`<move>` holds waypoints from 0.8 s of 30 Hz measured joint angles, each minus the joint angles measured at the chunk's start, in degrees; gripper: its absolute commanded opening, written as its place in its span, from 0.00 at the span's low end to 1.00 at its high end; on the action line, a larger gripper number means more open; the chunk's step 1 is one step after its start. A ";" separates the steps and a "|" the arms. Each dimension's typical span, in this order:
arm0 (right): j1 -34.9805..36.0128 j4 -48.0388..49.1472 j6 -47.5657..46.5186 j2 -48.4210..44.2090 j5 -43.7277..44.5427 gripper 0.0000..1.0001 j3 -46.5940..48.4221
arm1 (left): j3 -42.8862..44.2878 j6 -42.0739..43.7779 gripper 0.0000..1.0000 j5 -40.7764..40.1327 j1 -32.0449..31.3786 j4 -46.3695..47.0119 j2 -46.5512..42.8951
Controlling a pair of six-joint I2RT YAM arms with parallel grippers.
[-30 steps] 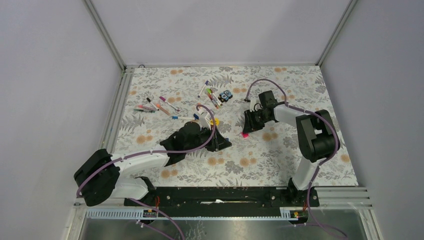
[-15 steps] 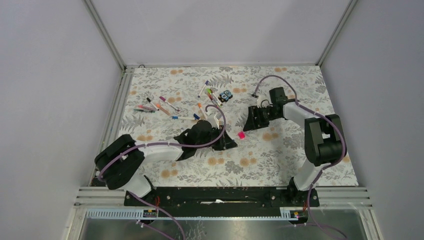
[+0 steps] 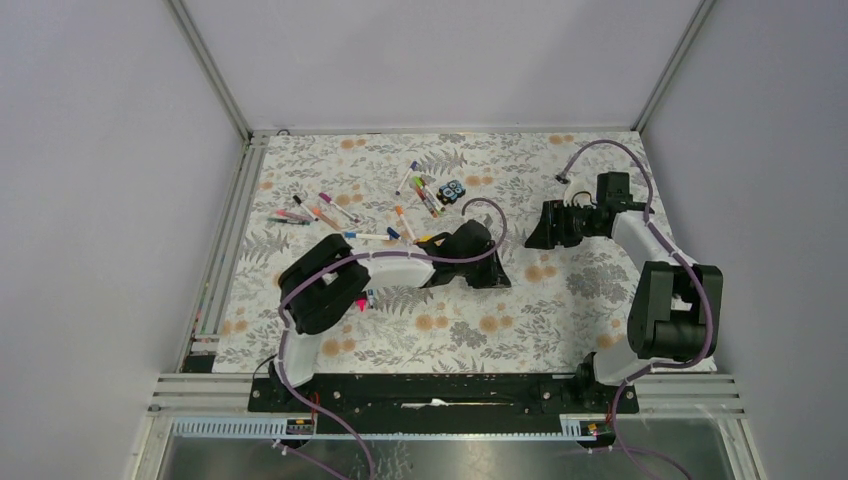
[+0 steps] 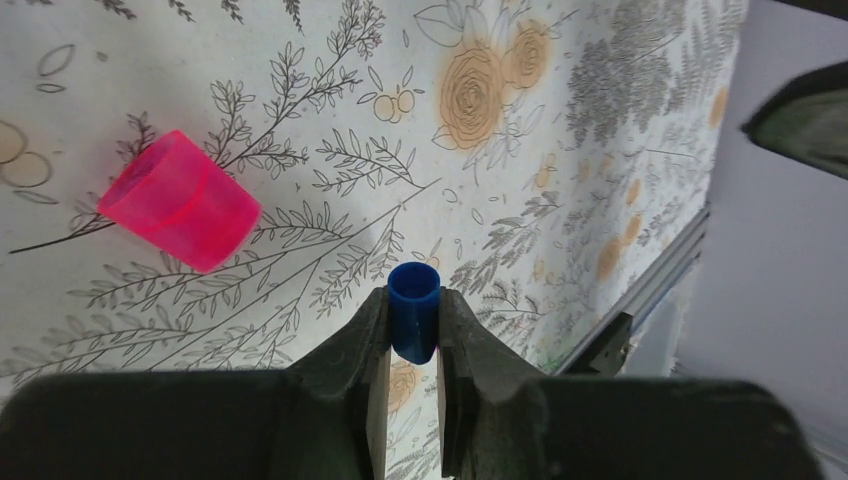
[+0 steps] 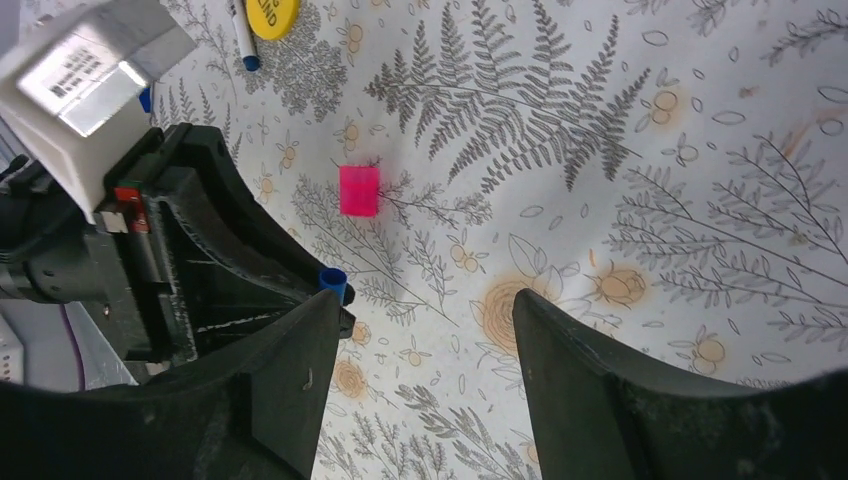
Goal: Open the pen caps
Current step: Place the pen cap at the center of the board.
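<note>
My left gripper (image 4: pixel 413 300) is shut on a small blue pen cap (image 4: pixel 413 320), held just above the mat with its open end facing away. A pink cap (image 4: pixel 180 200) lies on the mat to its left. My right gripper (image 5: pixel 425 300) is open and empty above the mat; its view shows the pink cap (image 5: pixel 359 190) and the blue cap (image 5: pixel 333 283) in the left fingers. In the top view the left gripper (image 3: pixel 500 278) is mid-table, the right gripper (image 3: pixel 533 240) just to its right. Several pens (image 3: pixel 320 212) lie at the back left.
More pens (image 3: pixel 425 192) and a black-and-blue block (image 3: pixel 453 191) lie at the back centre. A yellow disc (image 5: pixel 272 15) and a blue-tipped pen (image 5: pixel 243 45) lie behind the left gripper. A metal rail (image 3: pixel 232 230) borders the mat's left edge.
My left gripper has moved a little to the right, now beside the pink cap. My right gripper has drawn back to the right, away from the pink cap.
</note>
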 measured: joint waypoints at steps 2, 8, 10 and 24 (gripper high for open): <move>-0.96 0.00 -0.11 -0.13 -0.13 0.71 -0.33 | 2.91 0.09 0.12 -0.46 -0.44 -3.15 2.03; -3.78 -0.11 -0.11 -0.87 -0.81 0.71 -1.36 | 11.17 1.81 0.18 -2.03 -1.05 -11.72 7.30; -4.26 -0.13 -0.09 -1.05 -1.18 0.71 -1.42 | 13.29 2.45 0.20 -2.56 -1.05 -13.44 8.68; -5.60 -0.13 -0.11 -1.49 -2.08 0.72 -1.53 | 21.59 6.40 0.36 -8.09 -0.28 -22.49 12.11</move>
